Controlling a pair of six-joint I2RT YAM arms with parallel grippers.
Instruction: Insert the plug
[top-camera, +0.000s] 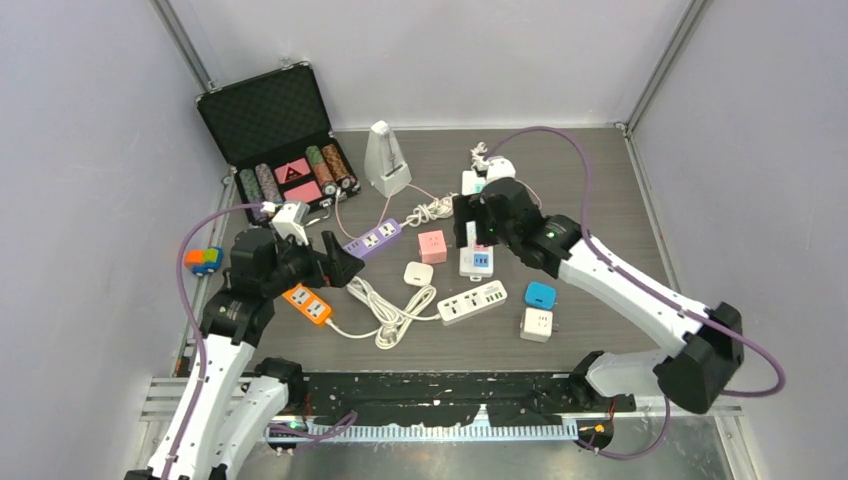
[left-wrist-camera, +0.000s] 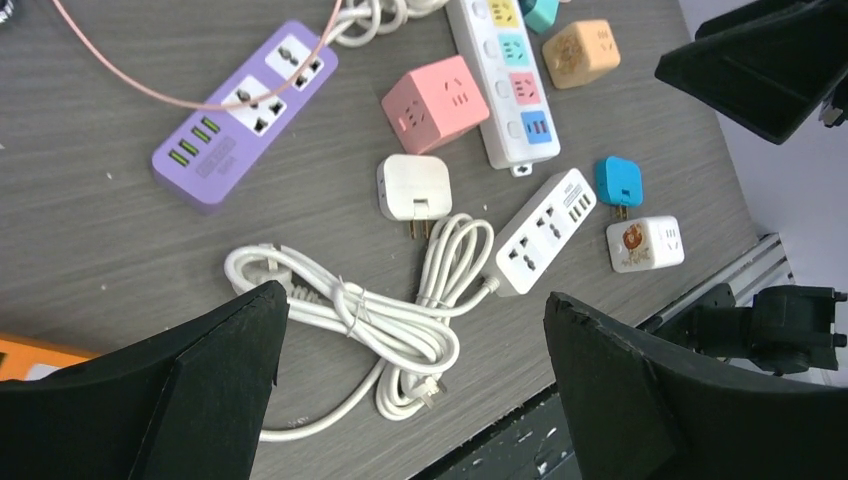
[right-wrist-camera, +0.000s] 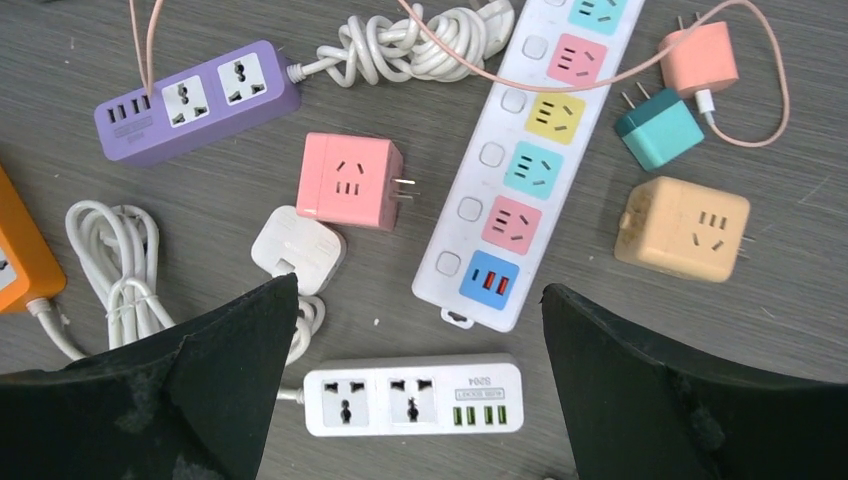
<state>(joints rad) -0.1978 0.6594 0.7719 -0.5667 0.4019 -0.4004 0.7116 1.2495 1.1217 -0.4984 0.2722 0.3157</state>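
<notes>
Plug (left-wrist-camera: 413, 187): white rounded-square plastic, two prongs (left-wrist-camera: 414, 228), possibly brass; woodgrain table (left-wrist-camera: 100, 250).

Below me the dark grey wood-grain table (top-camera: 600, 200) carries a pink cube socket adapter (top-camera: 432, 245), which I take as my marker. Just left of it lies a purple power strip (top-camera: 373, 239), and to its right a long white power strip with coloured sockets (right-wrist-camera: 528, 160). Nearer to me than the cube sit a flat white charger (top-camera: 418, 274), a bundled white cable (top-camera: 395, 312) and a short white power strip with green ports (top-camera: 472, 302). An orange power strip (top-camera: 307, 304) lies further left. Beyond the cube stand a white metronome (top-camera: 385, 158) and an open black chip case (top-camera: 270, 120).
</notes>
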